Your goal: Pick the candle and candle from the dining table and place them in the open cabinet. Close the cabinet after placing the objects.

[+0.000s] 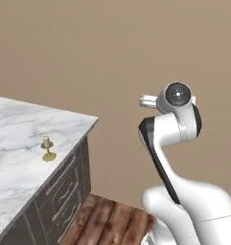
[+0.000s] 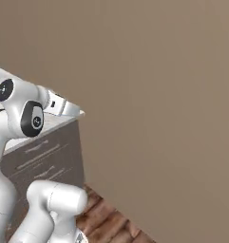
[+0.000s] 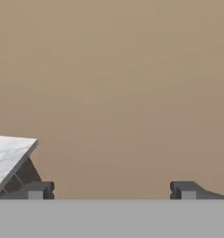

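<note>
Candle point(image 1: 48, 149): in the left base view a small brass-coloured one stands upright on the marble counter point(image 1: 21, 143), near its right edge and back from the far corner; too small to make out details. The arm's hand point(image 1: 148, 101) pokes out well to the right of it, cut off by the arm. In the right base view the gripper point(image 2: 63, 106) hangs over the counter's corner. In the hand view the fingertips point(image 3: 36, 190) stand wide apart, holding nothing, facing a bare tan wall point(image 3: 122, 83).
</note>
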### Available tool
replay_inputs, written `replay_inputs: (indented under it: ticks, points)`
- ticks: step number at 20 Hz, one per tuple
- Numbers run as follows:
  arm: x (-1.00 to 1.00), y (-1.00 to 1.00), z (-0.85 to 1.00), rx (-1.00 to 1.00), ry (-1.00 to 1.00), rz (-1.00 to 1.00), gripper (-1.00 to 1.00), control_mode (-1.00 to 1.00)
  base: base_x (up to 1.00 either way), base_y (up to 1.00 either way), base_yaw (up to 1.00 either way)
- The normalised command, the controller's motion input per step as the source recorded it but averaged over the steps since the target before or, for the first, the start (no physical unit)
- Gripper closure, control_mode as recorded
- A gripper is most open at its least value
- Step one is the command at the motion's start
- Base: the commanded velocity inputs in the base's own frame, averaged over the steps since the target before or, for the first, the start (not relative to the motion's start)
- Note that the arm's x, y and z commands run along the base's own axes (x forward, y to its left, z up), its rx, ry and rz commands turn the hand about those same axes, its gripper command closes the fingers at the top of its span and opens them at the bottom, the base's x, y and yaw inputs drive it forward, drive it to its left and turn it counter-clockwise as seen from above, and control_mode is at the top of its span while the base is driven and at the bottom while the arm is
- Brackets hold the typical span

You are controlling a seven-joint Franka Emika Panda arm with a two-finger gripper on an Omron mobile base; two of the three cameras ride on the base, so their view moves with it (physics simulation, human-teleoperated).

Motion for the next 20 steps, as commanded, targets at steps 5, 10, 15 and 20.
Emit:
replay_inputs:
  ticks: [5, 10, 15, 20]
  points:
    - [0.0, 0.0, 0.0, 0.0, 0.0, 0.0, -1.0, 1.0, -0.03, 0.0, 1.0]
    - [0.0, 0.0, 0.0, 0.0, 0.0, 0.0, -1.0, 1.0, -0.03, 0.0, 1.0]
    - [0.0, 0.0, 0.0, 0.0, 0.0, 0.0, -1.0, 1.0, 0.0, 0.04, 0.95]
    - [0.0, 0.0, 0.0, 0.0, 0.0, 0.0, -1.0, 1.0, 0.36, 0.01, 0.52]
